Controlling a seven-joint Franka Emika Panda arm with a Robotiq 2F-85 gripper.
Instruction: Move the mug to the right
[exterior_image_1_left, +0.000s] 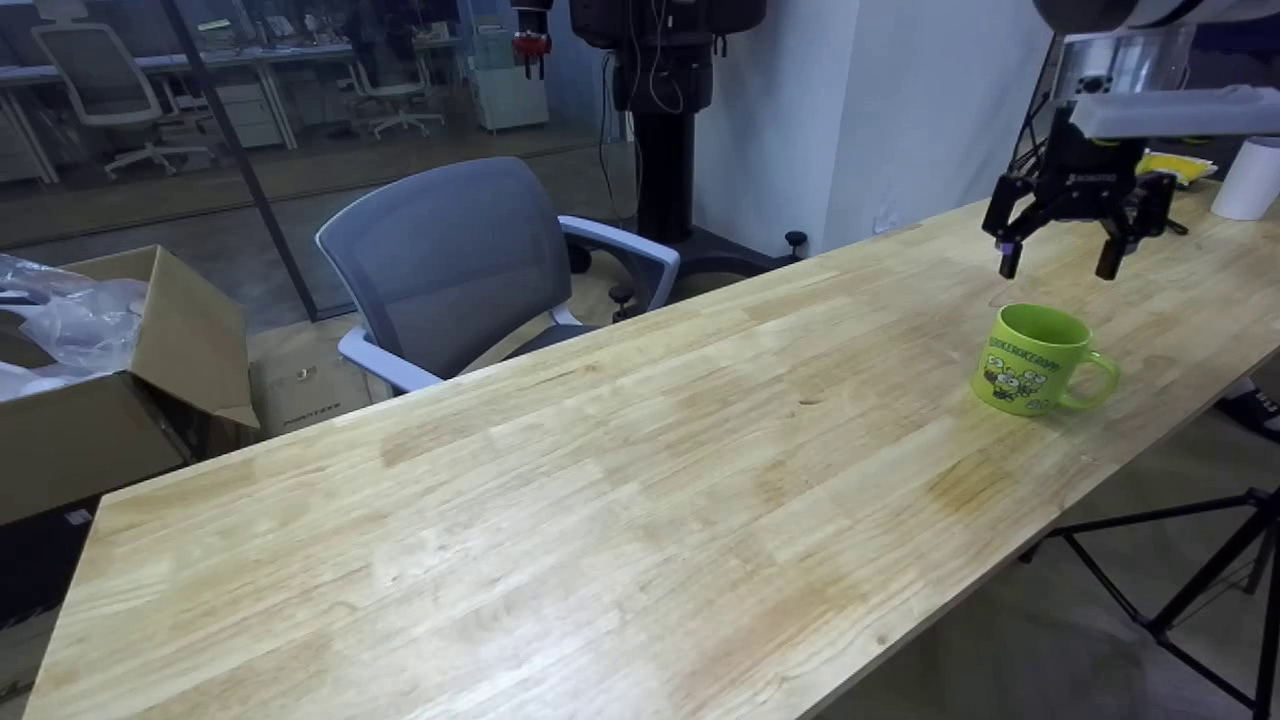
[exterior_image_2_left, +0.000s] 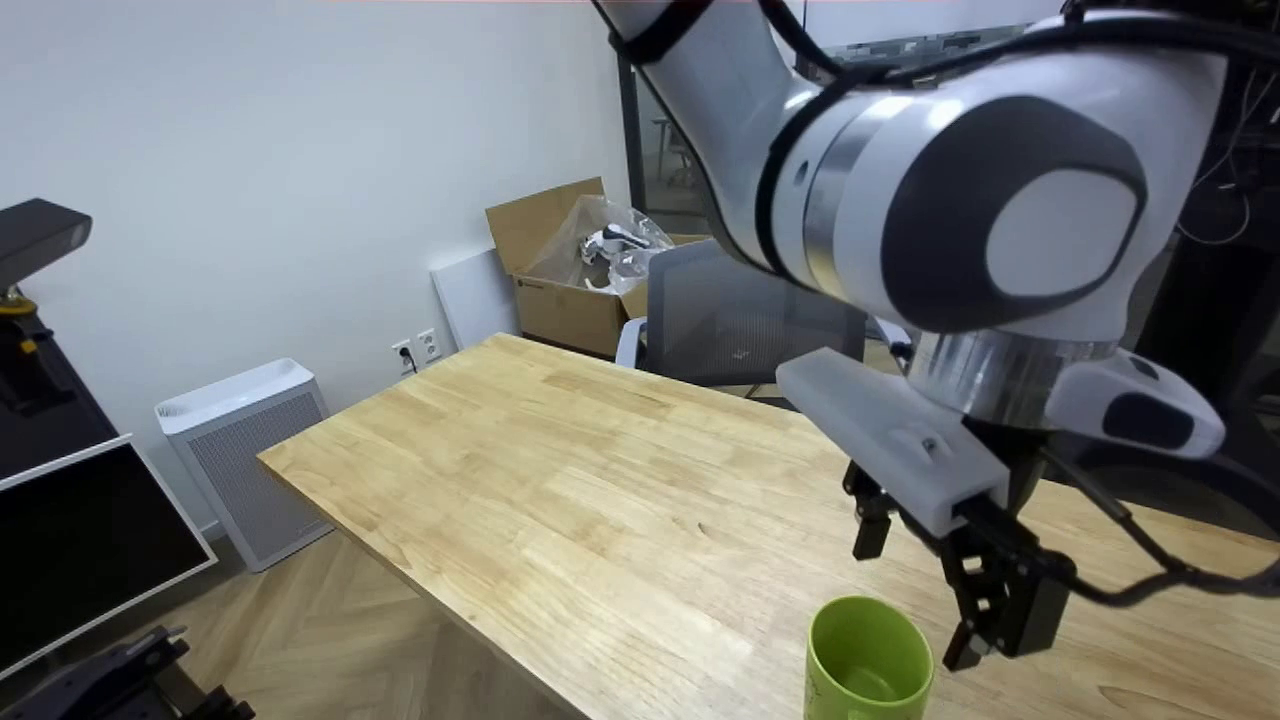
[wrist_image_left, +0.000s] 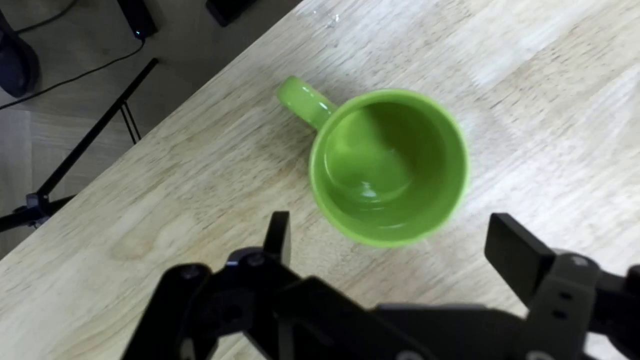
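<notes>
Lime-green and upright on the worktop (wrist_image_left: 200, 175), the mug (wrist_image_left: 387, 167) stood, in the wrist view, at twelve o'clock from the wide-spread, unladen claw (wrist_image_left: 391, 232), its handle (wrist_image_left: 306, 102) toward ten o'clock, so the claw, hanging higher, probably needed to shift toward twelve before lowering.

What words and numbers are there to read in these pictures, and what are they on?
"KEROKERO": on the green mug, in an exterior view; the letters at both ends are too blurred, and so is a little mark near its base.
"ROBOTIQ": on the gripper, tiny and faint.
Too small or blurred to read: the print on the flat cardboard, marks on the open box and the dark shoe-like thing.
</notes>
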